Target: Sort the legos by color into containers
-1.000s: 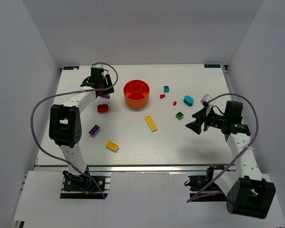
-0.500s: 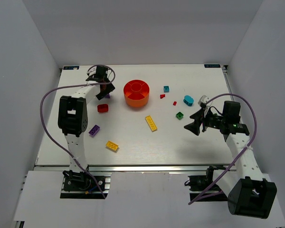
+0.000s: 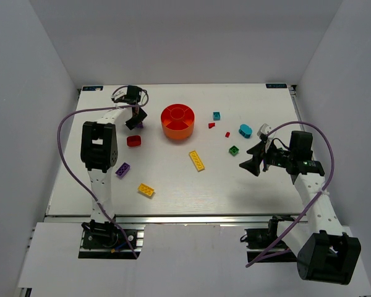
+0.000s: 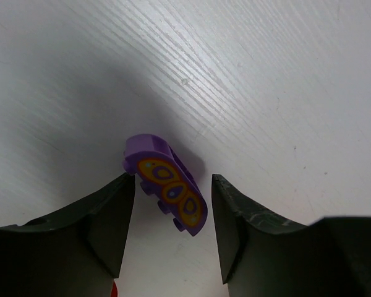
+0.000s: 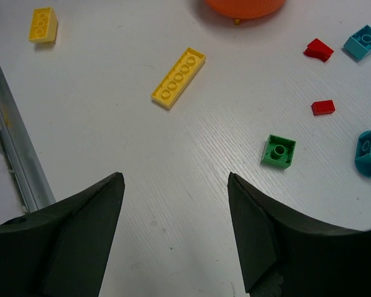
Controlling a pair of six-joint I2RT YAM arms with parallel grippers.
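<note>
Legos (image 3: 197,160) are lying scattered over the table (image 3: 173,192); the orange bowl (image 3: 173,132) is sitting near its far edge. Our left gripper (image 4: 172,180) is straddling a purple printed piece (image 4: 166,185) toward the far left corner, jaws apart, not pinching. Our right gripper (image 5: 175,176) is hanging open, holding nothing. We are judging the piece light, stiff, slick; its long flat sides suit gripping.

A white table (image 3: 173,192) with a faint wood grain stands inside a pale grey enclosure. The left wall (image 3: 25,124), back wall (image 3: 185,43) and right wall (image 3: 352,93) rise plain from its edges. A small blue left label (image 3: 91,88) sits at the far left corner and a matching right label (image 3: 276,85) at the far right corner. An aluminium rail (image 3: 191,218) runs along the near edge, with a white board (image 3: 191,253) below it.
</note>
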